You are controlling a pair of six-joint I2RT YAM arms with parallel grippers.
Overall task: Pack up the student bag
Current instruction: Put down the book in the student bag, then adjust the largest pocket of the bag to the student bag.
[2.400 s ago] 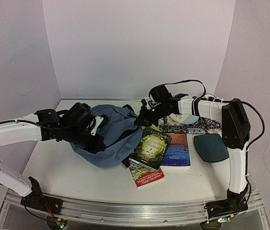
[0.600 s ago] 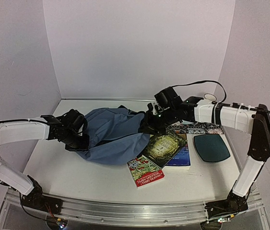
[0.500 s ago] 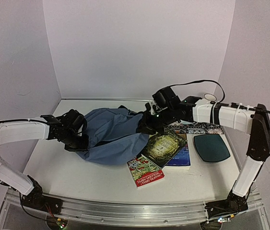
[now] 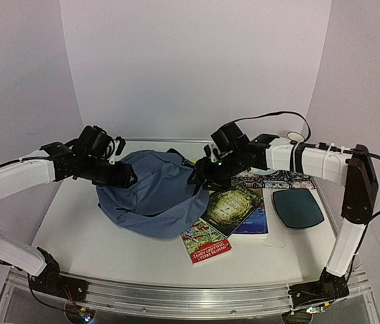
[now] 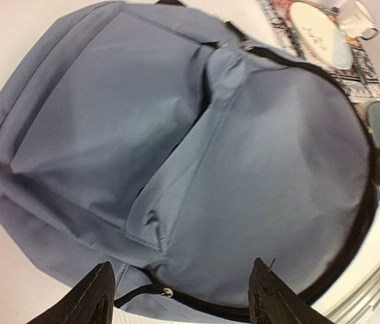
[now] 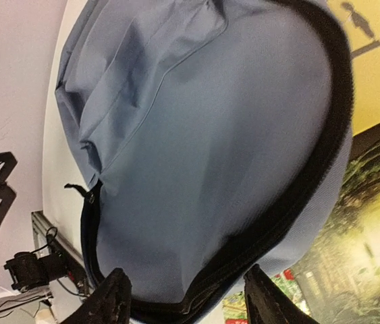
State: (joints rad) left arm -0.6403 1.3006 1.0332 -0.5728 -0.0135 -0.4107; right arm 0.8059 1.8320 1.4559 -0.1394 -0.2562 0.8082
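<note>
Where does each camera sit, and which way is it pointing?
Top external: fixed above and behind the arm bases, looking down over the table; both arms show, left hand and right hand flanking the student bag.
Left wrist: on the left arm, looking down on the bag's front pocket; its own fingers at the bottom.
Right wrist: on the right arm, looking down on the bag's zipper rim and a green book; its own fingers at the bottom.
Shared: all three see the bag.

One student bag, three books, one patterned item, one teal pad
</note>
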